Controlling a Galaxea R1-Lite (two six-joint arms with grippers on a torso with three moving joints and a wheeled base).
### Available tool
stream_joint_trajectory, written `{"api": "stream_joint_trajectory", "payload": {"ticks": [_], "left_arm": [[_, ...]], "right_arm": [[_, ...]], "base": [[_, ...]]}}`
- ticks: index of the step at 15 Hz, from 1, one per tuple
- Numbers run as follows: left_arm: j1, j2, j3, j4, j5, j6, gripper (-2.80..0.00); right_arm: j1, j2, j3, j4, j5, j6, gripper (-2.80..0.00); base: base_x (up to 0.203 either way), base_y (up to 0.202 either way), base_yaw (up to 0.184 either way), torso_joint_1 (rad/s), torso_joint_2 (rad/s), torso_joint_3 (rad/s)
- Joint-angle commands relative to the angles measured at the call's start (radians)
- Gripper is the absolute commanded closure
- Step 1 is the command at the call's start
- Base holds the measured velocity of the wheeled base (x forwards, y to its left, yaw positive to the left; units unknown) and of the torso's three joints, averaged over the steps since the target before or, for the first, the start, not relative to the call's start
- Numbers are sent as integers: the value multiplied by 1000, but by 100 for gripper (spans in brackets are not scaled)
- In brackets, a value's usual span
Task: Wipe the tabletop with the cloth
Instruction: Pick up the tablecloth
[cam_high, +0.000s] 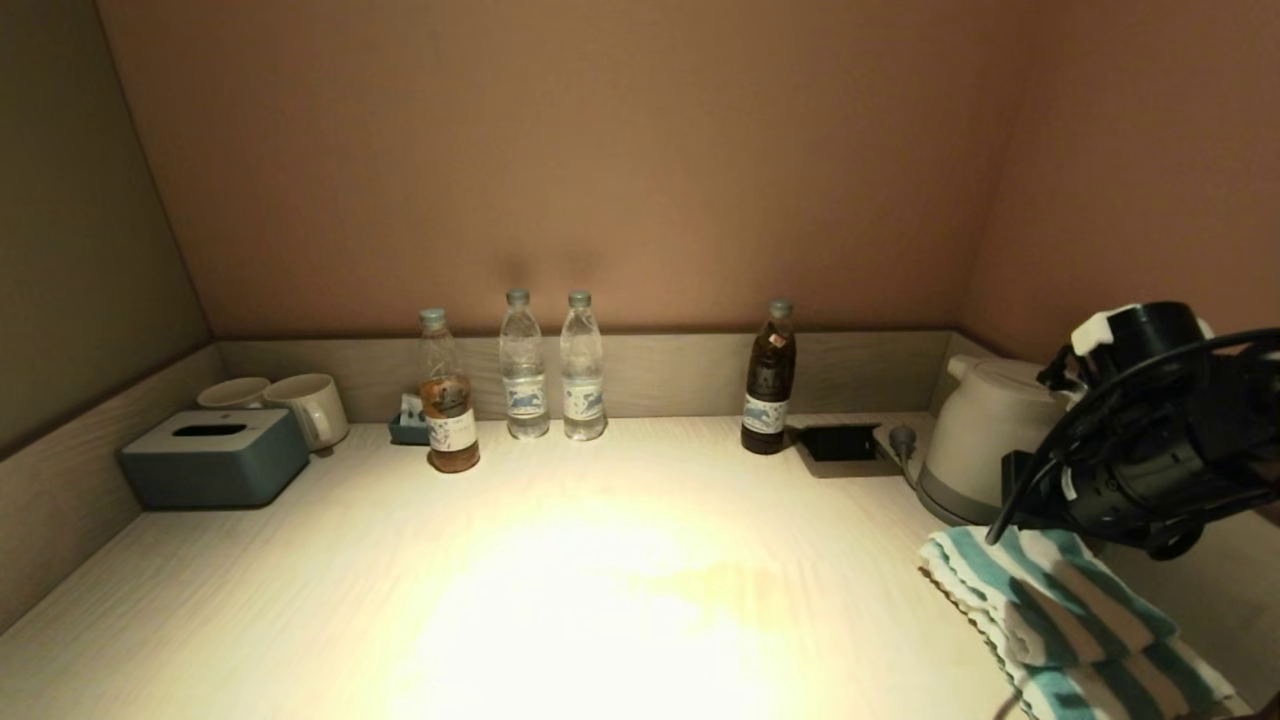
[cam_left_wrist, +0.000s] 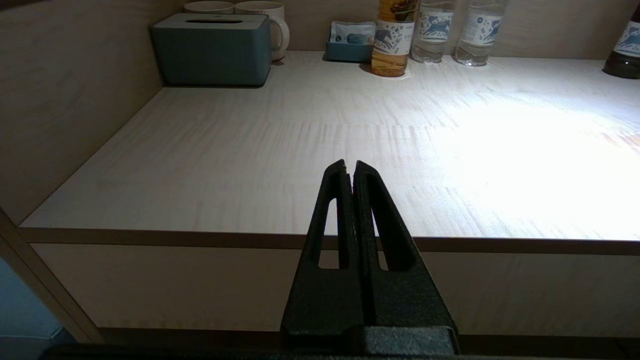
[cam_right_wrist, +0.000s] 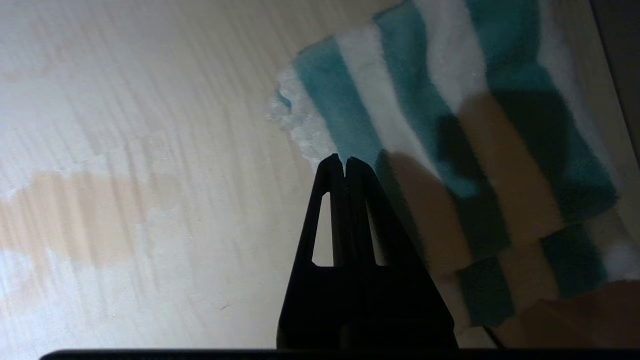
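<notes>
A teal-and-white striped cloth lies folded on the pale wood tabletop at the front right corner. It also shows in the right wrist view. My right gripper is shut and empty, its tips over the cloth's near-left edge, apart from the rest of the cloth. My right arm hangs above the cloth in the head view. My left gripper is shut and empty. It is parked in front of and above the table's front edge, at the left.
Along the back wall stand a grey tissue box, two mugs, a small tray of sachets, a tea bottle, two water bottles, a dark bottle, a socket and a white kettle. Low walls bound three sides.
</notes>
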Motion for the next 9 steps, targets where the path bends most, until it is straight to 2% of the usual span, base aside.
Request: {"api": "stream_joint_trajectory", "payload": {"ticks": [1,8,9], "left_arm": [[0,2,0,0,1,-1,0],[0,2,0,0,1,-1,0],[0,2,0,0,1,-1,0]], "right_arm": [[-36,87,-20,59,1,7,0],[-55,75,-7,88,2,36,0],[-55,75,-4,88,4,37,-280]], "base": [[0,0,0,0,0,0],[0,0,0,0,0,0],[0,0,0,0,0,0]]}}
